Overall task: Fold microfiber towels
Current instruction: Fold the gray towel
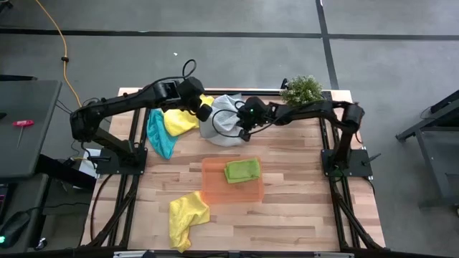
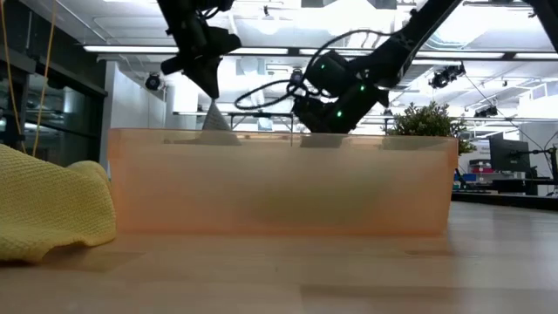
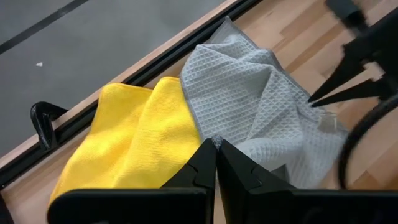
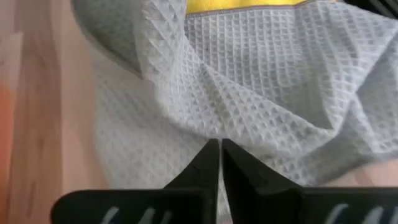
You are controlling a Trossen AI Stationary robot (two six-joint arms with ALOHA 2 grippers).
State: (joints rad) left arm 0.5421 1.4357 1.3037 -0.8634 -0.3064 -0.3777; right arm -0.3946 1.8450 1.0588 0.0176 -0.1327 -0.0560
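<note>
The light grey waffle towel lies bunched at the table's far middle, partly over a yellow towel. A teal towel lies left of those. My left gripper is shut on the grey towel's left part and lifts it into a peak. My right gripper is shut on the same towel's right part. A lime green towel lies folded in the orange tray. A second yellow towel lies crumpled near the front edge. My left gripper pinches the grey towel at an edge next to the yellow towel, coming slanting down from the table's left. That part is lifted and the cloth hangs from the fingers in a peak, with the remainder on the table. My right gripper pinches a raised fold of the grey towel between its two fingers, slanting down from the table's right. One layer or several, I cannot tell. Creases run out from the fingers, and the cloth around them lies on the table.
A small potted plant stands at the far right corner, close behind my right arm. The orange tray sits at the table's middle front. Bare wood shows to the right of the tray.
</note>
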